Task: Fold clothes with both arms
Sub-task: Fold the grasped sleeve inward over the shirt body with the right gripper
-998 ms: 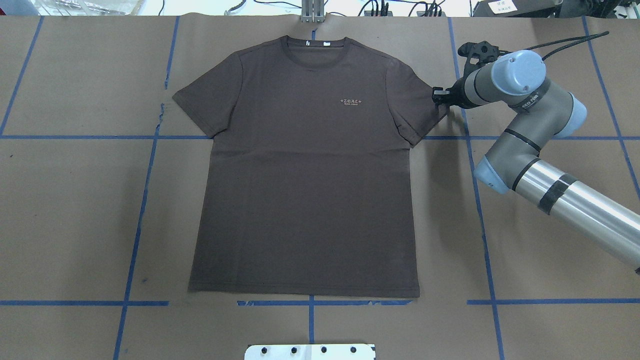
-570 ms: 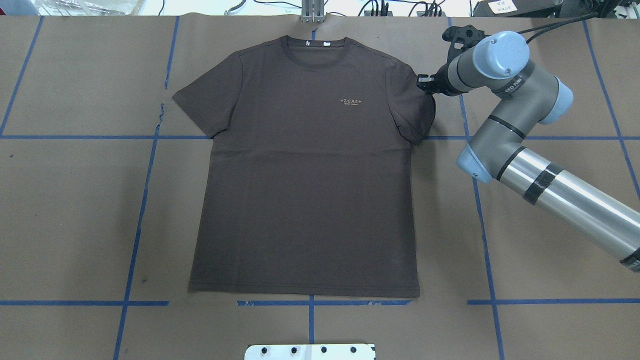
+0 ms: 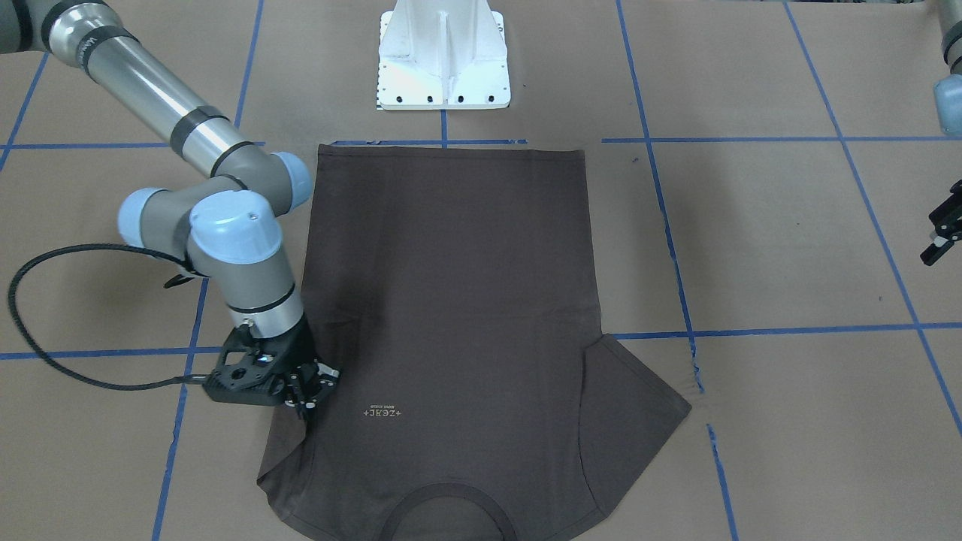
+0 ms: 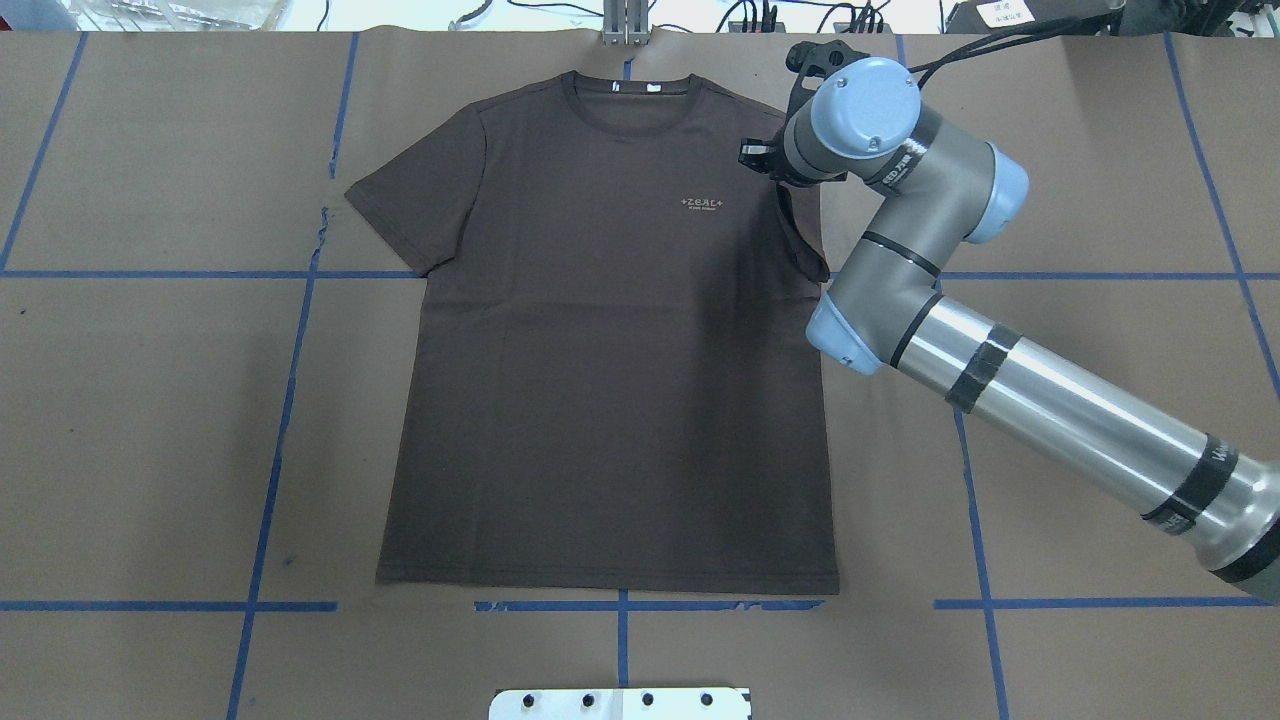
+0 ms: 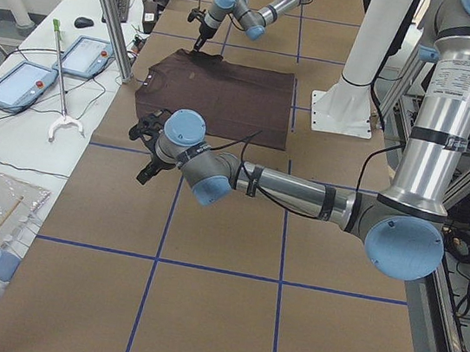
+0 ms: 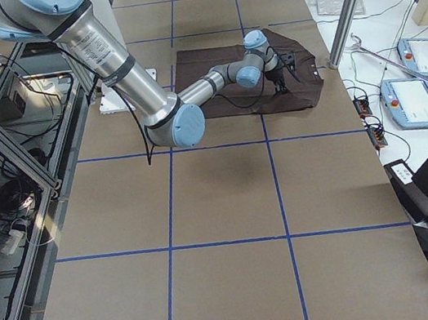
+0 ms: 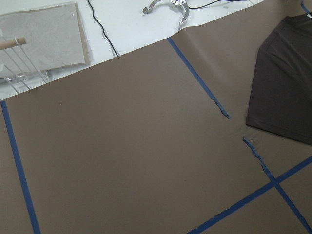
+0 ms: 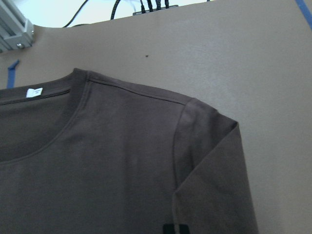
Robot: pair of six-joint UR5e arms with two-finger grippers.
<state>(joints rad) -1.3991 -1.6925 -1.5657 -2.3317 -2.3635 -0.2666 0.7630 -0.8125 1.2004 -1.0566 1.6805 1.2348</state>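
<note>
T-shirt [image 4: 610,400], sleeve [image 4: 803,240] pulled further inward, right hand [image 3: 307,402] clamped on it, left hand [image 3: 936,239] spread open

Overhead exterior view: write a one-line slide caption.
Black two-finger right gripper pinches a sleeve of the dark brown-grey T-shirt, drawn inward.

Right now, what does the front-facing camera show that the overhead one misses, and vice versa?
Only the front-facing view catches the left claw, at its right edge, clear of the T-shirt. Only the overhead view shows the white labels inside the neckline and cables beyond the table. Both show the right claw gripping a sleeve folded onto the chest.
</note>
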